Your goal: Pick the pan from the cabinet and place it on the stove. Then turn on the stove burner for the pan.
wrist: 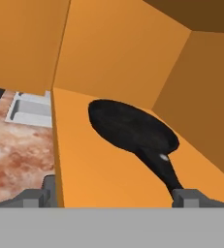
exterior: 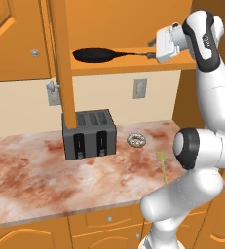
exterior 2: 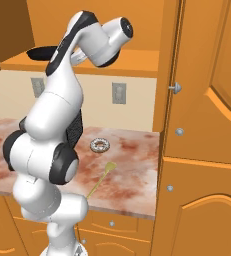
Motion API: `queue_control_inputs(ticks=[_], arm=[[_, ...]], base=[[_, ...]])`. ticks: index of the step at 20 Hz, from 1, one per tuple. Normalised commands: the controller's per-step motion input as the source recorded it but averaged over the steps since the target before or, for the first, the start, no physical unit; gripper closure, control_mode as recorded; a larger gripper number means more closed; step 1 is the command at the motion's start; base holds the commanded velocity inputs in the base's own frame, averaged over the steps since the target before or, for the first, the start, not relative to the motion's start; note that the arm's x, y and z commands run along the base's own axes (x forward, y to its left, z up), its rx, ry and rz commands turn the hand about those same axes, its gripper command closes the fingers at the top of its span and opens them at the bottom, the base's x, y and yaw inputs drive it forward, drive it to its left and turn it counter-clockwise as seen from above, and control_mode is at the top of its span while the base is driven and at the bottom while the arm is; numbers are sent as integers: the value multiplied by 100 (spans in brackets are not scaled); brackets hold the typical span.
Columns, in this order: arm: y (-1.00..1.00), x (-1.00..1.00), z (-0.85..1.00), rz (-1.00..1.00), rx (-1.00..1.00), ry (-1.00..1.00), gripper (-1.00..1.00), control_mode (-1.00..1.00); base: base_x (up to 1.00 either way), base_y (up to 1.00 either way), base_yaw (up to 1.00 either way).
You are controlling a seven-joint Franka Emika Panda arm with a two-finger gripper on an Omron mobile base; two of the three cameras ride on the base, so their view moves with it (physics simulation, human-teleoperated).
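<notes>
The black pan (exterior: 92, 54) lies flat on the shelf of the open cabinet (exterior: 128, 65), its long handle pointing right toward my gripper (exterior: 150, 51). In the hand view the pan (wrist: 133, 127) sits ahead on the orange shelf, and its handle runs down to just in front of the right fingertip (wrist: 188, 196). My gripper (wrist: 112, 198) is open, its fingertips wide apart and nothing held. From the right base view much of the pan's round body shows to the left of my arm, its handle hidden. The stove is out of view.
A dark grey toaster (exterior: 88, 133) stands on the marbled counter (exterior: 31, 170) below the shelf, with a donut (exterior: 136, 140) and a yellow utensil (exterior: 161, 165) to its right. The open cabinet door's edge (exterior: 63, 63) hangs left of the pan.
</notes>
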Motion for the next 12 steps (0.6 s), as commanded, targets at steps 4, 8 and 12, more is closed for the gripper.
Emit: queue_control_inputs(ticks=[4, 8, 12], arm=[[0, 23, -6, 4, 0, 0, -100, -100], [0, 24, -5, 3, -1, 0, -100, -100], [4, 22, -1, 0, -1, 0, -100, -100]], base=[[0, 0, 0], [0, 0, 0], [0, 0, 0]])
